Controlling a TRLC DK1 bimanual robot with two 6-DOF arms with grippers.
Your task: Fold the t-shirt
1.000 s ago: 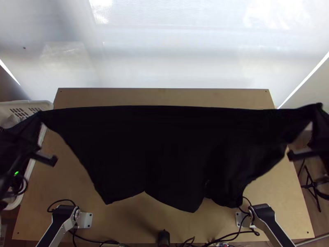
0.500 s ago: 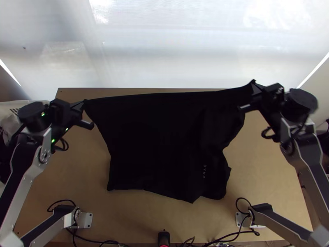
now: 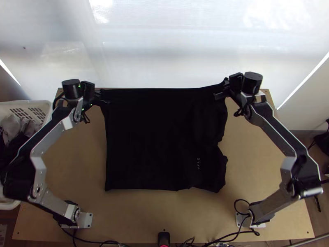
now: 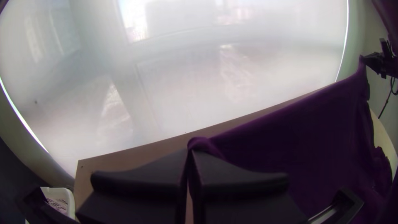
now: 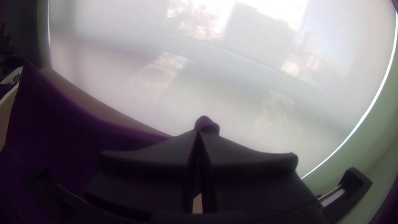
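Top view: a black t-shirt [image 3: 152, 140] is spread over the middle of the tabletop [image 3: 263, 173], its edge towards 12 o'clock drawn nearly straight between two grippers. The left gripper [image 3: 104, 99] is at the shirt's 11 o'clock corner, the right gripper [image 3: 222, 88] at its 1 o'clock corner. The cloth is fairly smooth towards 9 o'clock and rumpled towards 3 and 5 o'clock, where its outline is uneven. A white basket [image 3: 47, 106] holding cloth is at 9 o'clock, beside the tabletop.

Left wrist view: the left gripper's [image 4: 190, 152] jaws are closed at the tips, pinching a corner of the shirt; the cloth stretches across to the other gripper.

Right wrist view: the right gripper's [image 5: 199, 132] jaws are also closed at the tips, a small peak of cloth poking out between them.
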